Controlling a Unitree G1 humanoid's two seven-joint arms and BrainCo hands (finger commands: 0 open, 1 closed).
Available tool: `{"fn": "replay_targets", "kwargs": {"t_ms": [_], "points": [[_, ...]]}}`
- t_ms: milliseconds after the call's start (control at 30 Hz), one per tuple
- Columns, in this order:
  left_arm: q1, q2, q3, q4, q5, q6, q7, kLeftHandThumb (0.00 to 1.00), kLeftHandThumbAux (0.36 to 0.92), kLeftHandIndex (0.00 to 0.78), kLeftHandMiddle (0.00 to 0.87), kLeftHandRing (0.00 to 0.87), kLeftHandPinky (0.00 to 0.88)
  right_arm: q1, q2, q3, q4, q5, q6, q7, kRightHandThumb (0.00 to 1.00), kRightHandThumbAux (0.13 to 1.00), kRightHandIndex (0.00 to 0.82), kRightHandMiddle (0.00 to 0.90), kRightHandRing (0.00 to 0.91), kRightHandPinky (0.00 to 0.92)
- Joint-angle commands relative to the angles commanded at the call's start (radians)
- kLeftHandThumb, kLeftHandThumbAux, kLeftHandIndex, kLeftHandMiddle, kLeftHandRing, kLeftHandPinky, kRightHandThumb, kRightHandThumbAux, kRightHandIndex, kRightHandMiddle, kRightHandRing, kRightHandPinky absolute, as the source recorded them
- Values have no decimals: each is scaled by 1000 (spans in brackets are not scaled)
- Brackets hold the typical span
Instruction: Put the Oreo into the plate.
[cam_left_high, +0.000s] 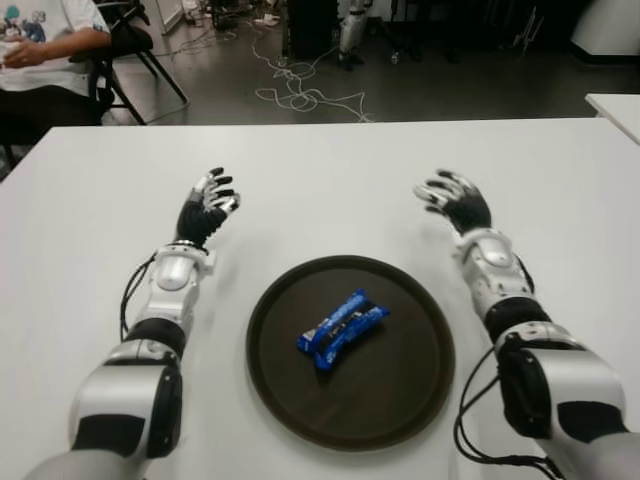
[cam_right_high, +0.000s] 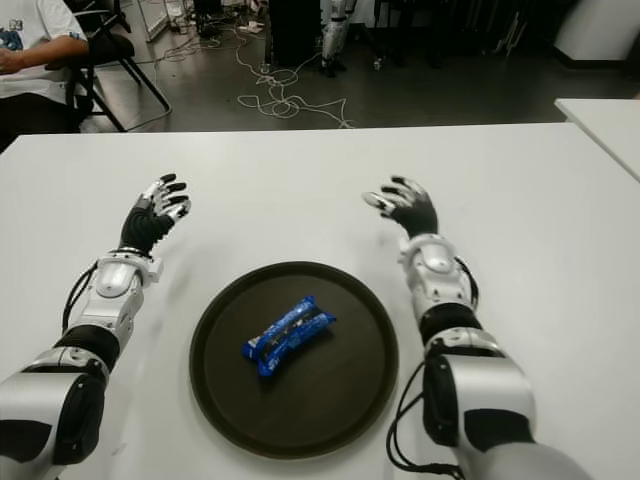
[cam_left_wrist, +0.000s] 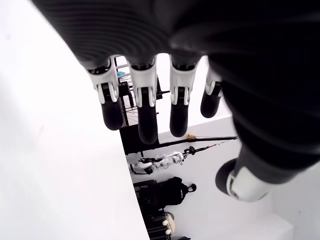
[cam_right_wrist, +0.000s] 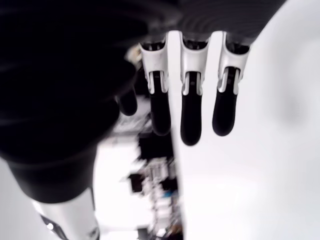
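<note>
Oreo (cam_left_high: 342, 329) lies in plate (cam_left_high: 290, 400); left hand (cam_left_high: 205, 212) and right hand (cam_left_high: 455, 203) flank it, fingers apart, empty.

Two arms, silver-grey glossy shells broken by black joint bands at elbow and forearm. Left hand (cam_left_high: 205, 208): black ribbed palm, silver knuckle segments, black fingertips (cam_left_wrist: 148, 125). Right hand (cam_left_high: 452, 198): same build, fingertips (cam_right_wrist: 190, 125) black below white segments. Black cable loops (cam_left_high: 130, 290) along the left forearm; a similar black cable bundle (cam_left_high: 470, 425) hangs beside the right elbow.
</note>
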Motion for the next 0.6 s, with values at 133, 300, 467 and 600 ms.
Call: {"fn": "replay_targets", "kwargs": {"t_ms": [133,300,467,600], "points": [[3,0,-2,-2,1,-8,0,144,664,88,176,162,150,11,4,12,-10,-9,-11,5,0,840,235,317,333,370],[5,2,-4,-1,2,-9,3,143,664,87,176,166,148,27,9,28,-35,-26,-24,6,0,838,229,314,332,374],[4,3,-3,0,0,-6,2,148,659,86,176,166,150,56,12,47,-75,-43,-48,6,0,821,230,319,339,386],[3,4,-2,2,-2,-2,-4,156,648,87,178,168,155,88,16,61,-119,-51,-66,3,0,808,231,322,343,392]]}}
